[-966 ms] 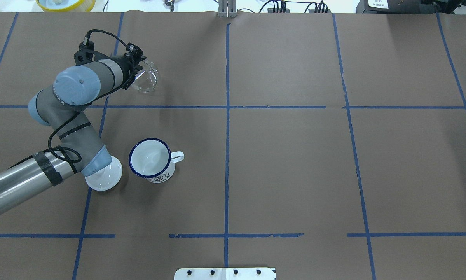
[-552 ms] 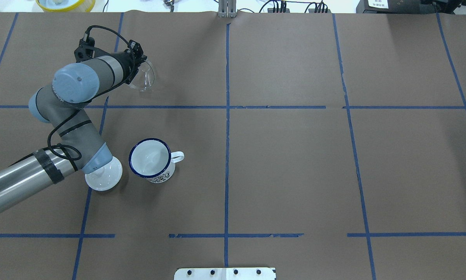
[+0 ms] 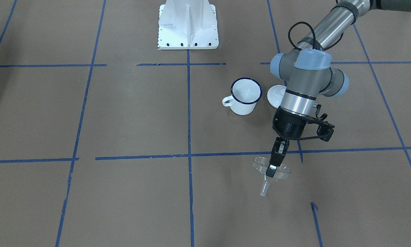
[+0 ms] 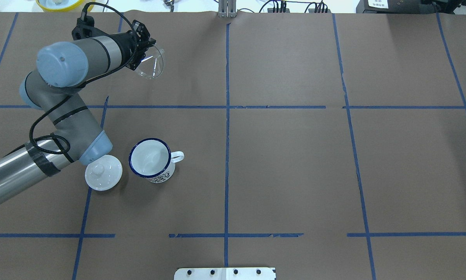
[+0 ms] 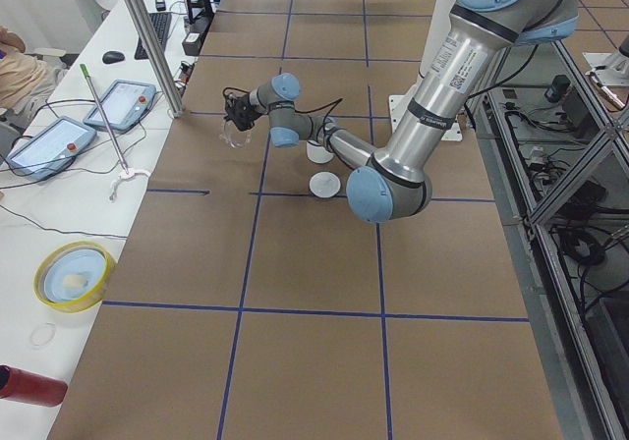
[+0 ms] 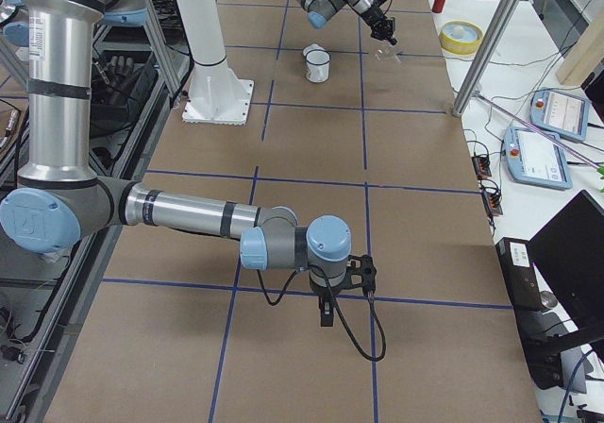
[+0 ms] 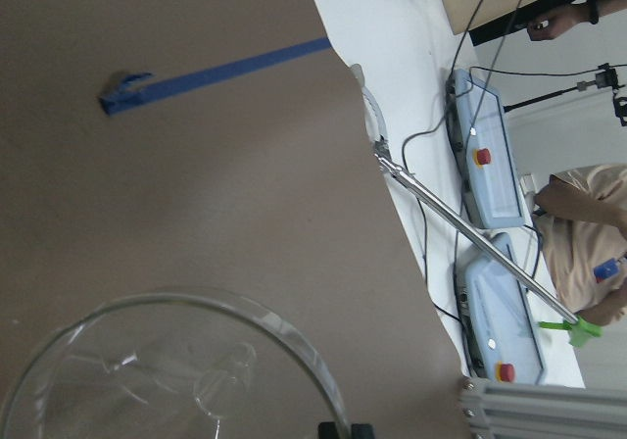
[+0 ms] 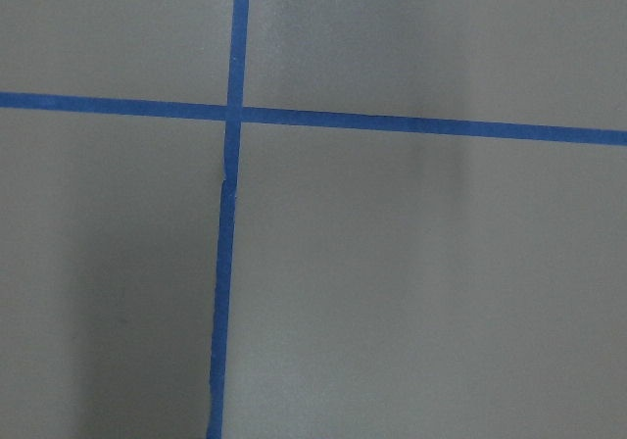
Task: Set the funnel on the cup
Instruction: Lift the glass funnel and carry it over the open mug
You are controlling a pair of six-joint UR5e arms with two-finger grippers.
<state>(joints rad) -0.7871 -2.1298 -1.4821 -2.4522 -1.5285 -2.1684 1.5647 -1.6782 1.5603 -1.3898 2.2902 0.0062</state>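
Note:
My left gripper (image 3: pixel 271 169) (image 4: pixel 146 46) is shut on the rim of the clear funnel (image 3: pixel 282 173) (image 4: pixel 153 66) and holds it above the table at the far left, spout hanging down and tilted. The funnel fills the bottom of the left wrist view (image 7: pixel 167 370). The white cup (image 4: pixel 151 162) (image 3: pixel 246 96) with a blue rim stands upright and empty, nearer the robot, well apart from the funnel. My right gripper (image 6: pixel 326 315) shows only in the exterior right view, low over bare table; I cannot tell whether it is open or shut.
A round white knobbed lid (image 4: pixel 103 172) (image 3: pixel 276 96) lies just beside the cup, close under my left arm's elbow. The robot base plate (image 3: pixel 188 27) stands at the table's near edge. A yellow bowl (image 4: pixel 61 4) and control tablets (image 7: pixel 495 165) sit past the table's far edge.
My left gripper has lifted the funnel and carried it toward the table's far edge. The elbow has moved off the lid, which now shows whole. The cup has not moved.

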